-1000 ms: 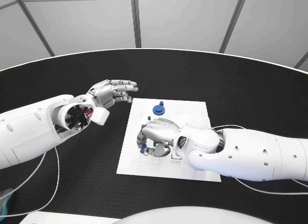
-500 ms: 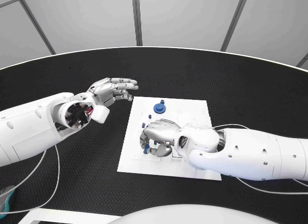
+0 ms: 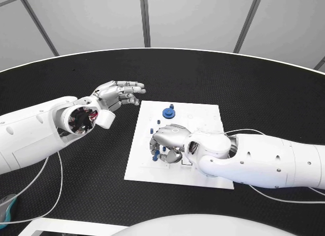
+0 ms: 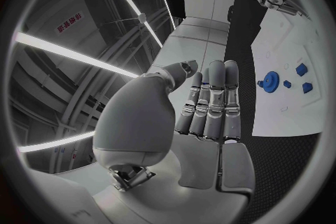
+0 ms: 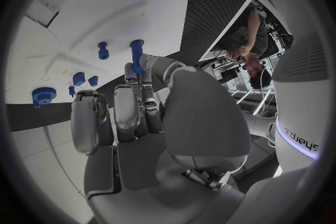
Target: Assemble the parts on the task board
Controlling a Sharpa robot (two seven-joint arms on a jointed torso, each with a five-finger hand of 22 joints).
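Blue peg pinched upright between the right hand's fingertips over the white task board, mid-bench; a blue gear stands farther up the board; left hand hovers beside it, fingers loosely apart, holding nothing.

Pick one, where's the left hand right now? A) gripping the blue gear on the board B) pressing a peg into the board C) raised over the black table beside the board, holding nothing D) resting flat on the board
C: the left hand sits off the task board, over the black table, fingers empty; the blue gear stands untouched.
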